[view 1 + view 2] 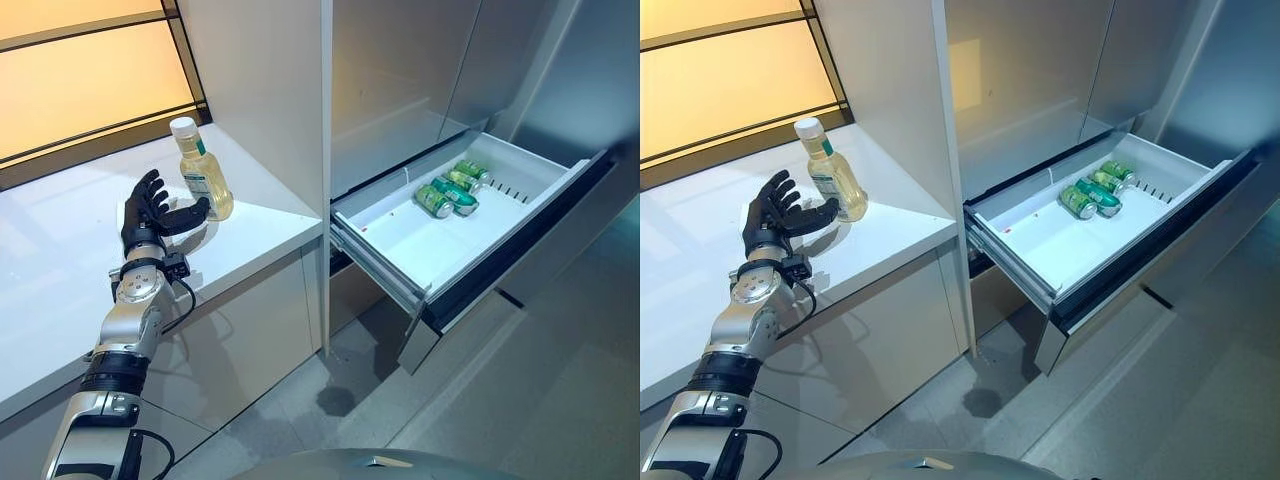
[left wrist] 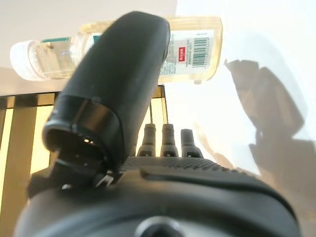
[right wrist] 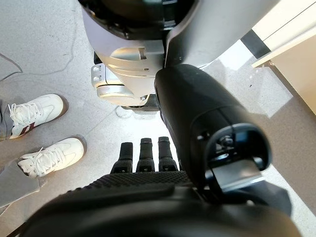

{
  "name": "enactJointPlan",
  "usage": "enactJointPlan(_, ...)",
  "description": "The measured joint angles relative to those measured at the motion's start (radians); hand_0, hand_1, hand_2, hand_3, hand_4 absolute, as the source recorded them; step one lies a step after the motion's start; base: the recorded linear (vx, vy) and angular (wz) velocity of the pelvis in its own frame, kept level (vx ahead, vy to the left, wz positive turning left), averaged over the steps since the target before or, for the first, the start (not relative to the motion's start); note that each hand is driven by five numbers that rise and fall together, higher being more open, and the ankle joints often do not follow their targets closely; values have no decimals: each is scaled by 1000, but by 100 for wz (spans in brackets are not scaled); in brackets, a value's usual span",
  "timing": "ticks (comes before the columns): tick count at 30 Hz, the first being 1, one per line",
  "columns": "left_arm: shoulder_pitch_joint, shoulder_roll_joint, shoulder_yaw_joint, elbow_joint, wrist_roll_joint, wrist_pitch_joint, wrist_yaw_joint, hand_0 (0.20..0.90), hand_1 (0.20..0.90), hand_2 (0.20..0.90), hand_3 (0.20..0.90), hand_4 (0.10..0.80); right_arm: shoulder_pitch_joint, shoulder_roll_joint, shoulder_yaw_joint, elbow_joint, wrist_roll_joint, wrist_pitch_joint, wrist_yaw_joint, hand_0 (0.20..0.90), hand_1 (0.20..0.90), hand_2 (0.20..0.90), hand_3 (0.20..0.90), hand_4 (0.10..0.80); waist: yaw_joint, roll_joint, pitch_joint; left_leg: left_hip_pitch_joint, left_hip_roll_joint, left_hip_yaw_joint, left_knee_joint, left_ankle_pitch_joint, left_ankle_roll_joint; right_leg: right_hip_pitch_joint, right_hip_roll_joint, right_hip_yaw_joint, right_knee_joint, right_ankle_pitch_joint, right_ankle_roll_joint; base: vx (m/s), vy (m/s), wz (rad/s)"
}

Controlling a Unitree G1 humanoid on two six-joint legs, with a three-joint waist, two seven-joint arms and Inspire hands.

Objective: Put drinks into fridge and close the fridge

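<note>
While the yellow-filled bottle [image 1: 203,170] stands upright on the white counter [image 1: 60,250], your left hand [image 1: 150,212] sits at its 8 o'clock — fingers spread wide, thumb just beside it. Green cans [image 1: 452,187] lie in the open fridge drawer [image 1: 400,240] — at 3 o'clock. Your right hand [image 3: 143,153] hangs relaxed above the floor [image 3: 44,44], near a person's white shoes [image 3: 47,133]. You cannot read the bottle's label print.

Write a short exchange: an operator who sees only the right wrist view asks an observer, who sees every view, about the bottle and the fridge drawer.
Operator: I see only floor and a person's shoes. Where is the bottle?
Observer: The bottle stands upright on the white counter, with the open left hand right beside it, not closed round it.
Operator: Is the fridge drawer ready for it?
Observer: Yes, the fridge drawer is pulled out, with green cans lying at its far end.
</note>
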Motion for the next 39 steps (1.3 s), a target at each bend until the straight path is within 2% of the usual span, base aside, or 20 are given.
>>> enactJointPlan(13,0,-3,-3,-4,-25,5,-26,900,900,900,900,800,-2,-1,4,-3,1,0,-1,900,900,900,900,800,3,0,0,-4,0,-3,0,0,0,-3,0,-3,0,0,0,0,0,0)
enactJointPlan(27,-17,-2,-41,-3,62,-9,109,900,900,900,900,800,-5,2,11,-12,14,20,-18,900,900,900,900,800,0,-3,-11,-10,-1,-4,1,0,0,-8,0,-4,0,0,0,0,0,0)
enactJointPlan(33,-32,-2,-41,-3,62,-45,120,900,900,900,900,800,-4,2,11,-12,20,19,-18,900,900,900,900,800,-2,-3,-12,-10,-1,-3,1,0,0,-8,0,-3,0,0,0,0,0,0)
enactJointPlan(39,-46,-2,-46,-3,62,-47,118,900,900,900,900,800,-4,2,11,-12,20,18,-18,900,900,900,900,800,-4,-4,-12,-9,-1,-2,2,0,0,-9,0,-1,0,0,0,0,0,0)
